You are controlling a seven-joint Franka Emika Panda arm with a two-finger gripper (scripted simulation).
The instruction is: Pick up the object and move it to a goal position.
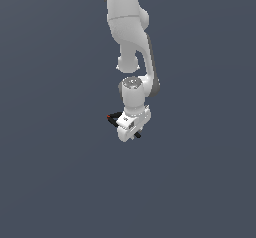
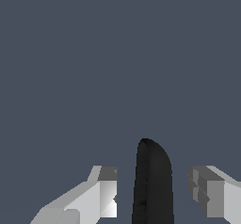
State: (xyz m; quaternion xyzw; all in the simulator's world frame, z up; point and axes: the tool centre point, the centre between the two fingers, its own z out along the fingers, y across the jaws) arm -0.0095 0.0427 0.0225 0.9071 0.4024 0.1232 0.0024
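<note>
A: Entry, single arm, pick-and-move. Where is the object?

B: The object (image 1: 114,116), thin and black with a tiny red spot at one end, sits right under the white gripper (image 1: 128,128). In the exterior view most of it is hidden by the hand; one black end sticks out toward that view's left, another short black bit shows at the lower right of the hand.

A: Wrist view?

B: A dark rounded bar (image 2: 151,183) stands between the two fingers (image 2: 101,195). There is visible grey gap on both sides of it, about as wide on one side as the other. So the jaws are spread and straddle the bar, not yet pressing on it. I read this as the moment just ahead of the squeeze.

A: Why that placement?

B: My judgement: the straight part gives flat, parallel faces, so the fingers come down across it, not the curve. The bar is roughly centred, so both fingers would likely touch at about the same time.

A: Room to move?

B: Plain grey surface (image 1: 200,182) all round, no edges or other items in either view. No goal marker is visible, so direction of carry is unknown.
</note>
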